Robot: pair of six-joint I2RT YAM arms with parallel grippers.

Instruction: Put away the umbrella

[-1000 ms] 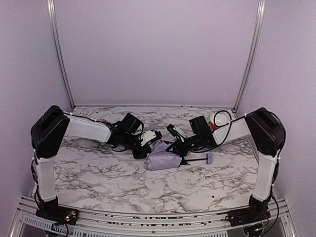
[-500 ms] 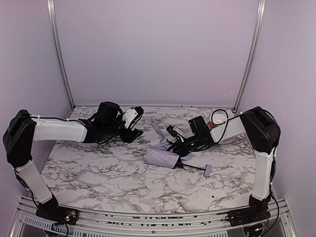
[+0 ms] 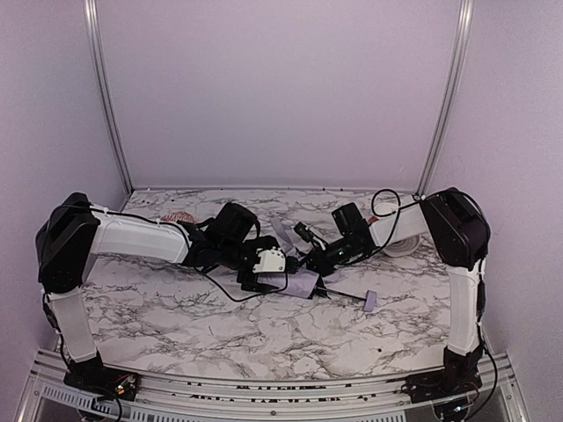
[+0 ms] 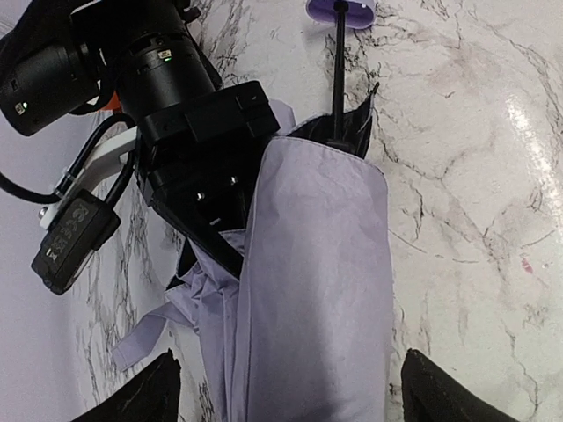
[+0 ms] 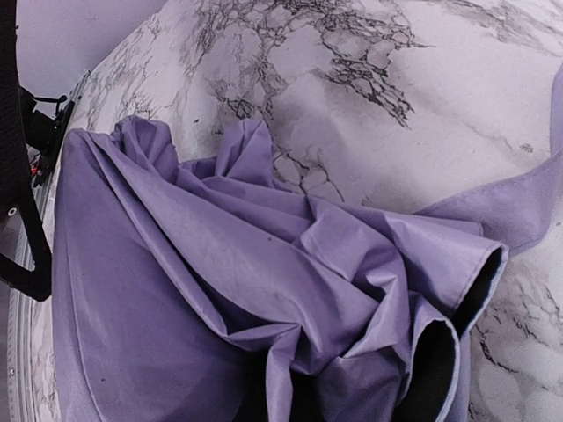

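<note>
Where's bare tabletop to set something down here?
Free: the near strip of the marble table in front of the pale lavender folding umbrella; also the back centre along the wall. Crowded: mid-table, where the left arm and right arm meet over the umbrella, its small lavender handle sticking out right.

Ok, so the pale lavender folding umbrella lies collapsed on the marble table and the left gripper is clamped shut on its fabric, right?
Not quite. The left gripper is open, its fingertips wide apart either side of the pale lavender folding umbrella, as the left wrist view shows. The rest holds.
</note>
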